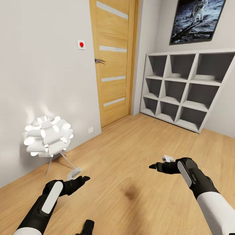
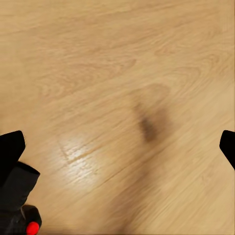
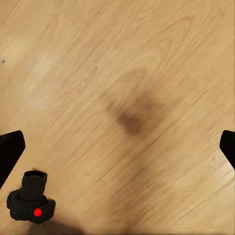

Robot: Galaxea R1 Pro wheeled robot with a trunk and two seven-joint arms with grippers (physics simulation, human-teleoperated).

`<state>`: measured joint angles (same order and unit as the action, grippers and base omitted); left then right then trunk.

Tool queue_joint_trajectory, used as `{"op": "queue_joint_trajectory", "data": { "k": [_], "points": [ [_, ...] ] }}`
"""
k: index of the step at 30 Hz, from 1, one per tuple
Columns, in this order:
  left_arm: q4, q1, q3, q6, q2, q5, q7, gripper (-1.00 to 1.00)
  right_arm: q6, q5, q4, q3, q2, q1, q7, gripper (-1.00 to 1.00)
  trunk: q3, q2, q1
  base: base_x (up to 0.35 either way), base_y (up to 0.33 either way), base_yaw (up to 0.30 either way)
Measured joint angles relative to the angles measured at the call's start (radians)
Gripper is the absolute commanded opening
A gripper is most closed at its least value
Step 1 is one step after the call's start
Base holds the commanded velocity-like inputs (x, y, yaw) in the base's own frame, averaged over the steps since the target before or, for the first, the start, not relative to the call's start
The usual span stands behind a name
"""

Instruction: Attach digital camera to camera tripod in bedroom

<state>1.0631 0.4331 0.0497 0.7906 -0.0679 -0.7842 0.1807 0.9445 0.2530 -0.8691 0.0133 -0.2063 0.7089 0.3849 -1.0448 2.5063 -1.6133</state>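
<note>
The digital camera lies on the light wood floor just in front of me, between my two arms. It is small and black, with its lens and red button plain in the right wrist view and partly cut off in the left wrist view. My left gripper hovers open above the floor, up and to the left of the camera. My right gripper is open too, farther off to the right, with nothing between its fingers. The camera tripod is out of view.
A glowing white petal lamp on thin legs stands by the left wall. Behind it are a wooden door and a white cube shelf at the back right, under a framed picture. A white wall runs along the left.
</note>
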Motion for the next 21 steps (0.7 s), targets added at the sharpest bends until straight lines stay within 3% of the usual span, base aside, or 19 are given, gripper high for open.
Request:
{"op": "queue_joint_trajectory", "data": {
  "k": [21],
  "points": [
    [-0.001, 0.000, 0.000, -0.003, -0.003, 0.014, 0.005, 1.00, 0.011, -0.004, 0.000, 0.001, 0.000, 0.000, 0.002, 1.00, -0.081, 0.005, -0.009, 0.000, 0.000, 0.000]
  ]
}}
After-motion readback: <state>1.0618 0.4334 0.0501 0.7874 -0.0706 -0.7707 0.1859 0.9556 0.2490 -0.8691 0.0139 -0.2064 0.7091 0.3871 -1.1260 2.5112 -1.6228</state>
